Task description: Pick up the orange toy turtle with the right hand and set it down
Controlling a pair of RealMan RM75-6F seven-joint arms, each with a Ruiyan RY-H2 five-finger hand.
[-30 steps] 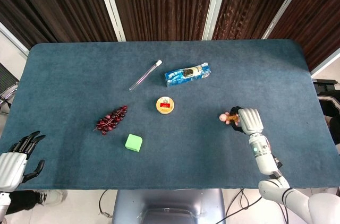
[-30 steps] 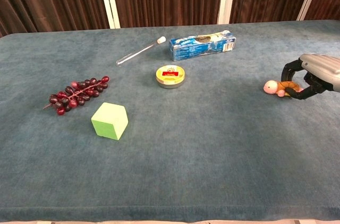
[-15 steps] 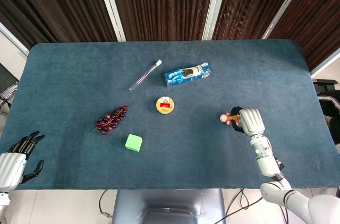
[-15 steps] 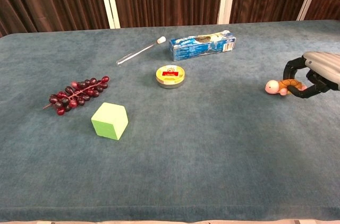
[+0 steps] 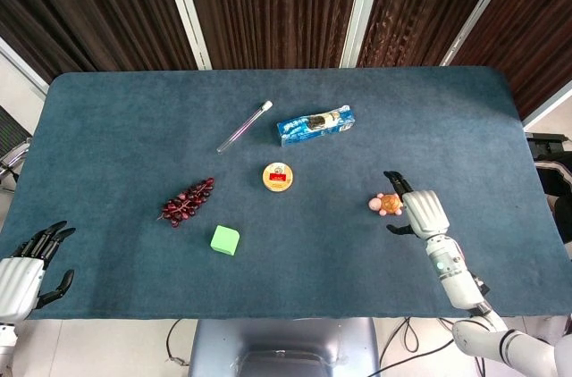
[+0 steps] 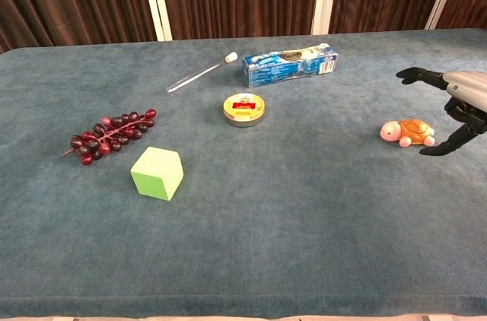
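The orange toy turtle (image 5: 387,205) (image 6: 407,132), with an orange shell and a pink head, lies on the blue table at the right. Just right of it is my right hand (image 5: 422,212) (image 6: 456,105), its fingers spread wide and off the turtle; one dark fingertip reaches out behind the turtle and another in front of it. Nothing is in that hand. At the table's near left corner my left hand (image 5: 27,264) holds nothing, its fingers apart; it shows only in the head view.
A green cube (image 5: 225,239) (image 6: 157,173) and a bunch of dark red grapes (image 5: 186,201) (image 6: 110,134) lie left of centre. A round yellow tin (image 5: 279,177) (image 6: 244,109), a blue packet (image 5: 315,125) (image 6: 289,65) and a test tube (image 5: 244,126) (image 6: 201,71) lie further back.
My right hand, which gripped the turtle, has let go, spread its fingers and drawn back a little. The turtle now rests on the table by itself. The left hand barely moved.
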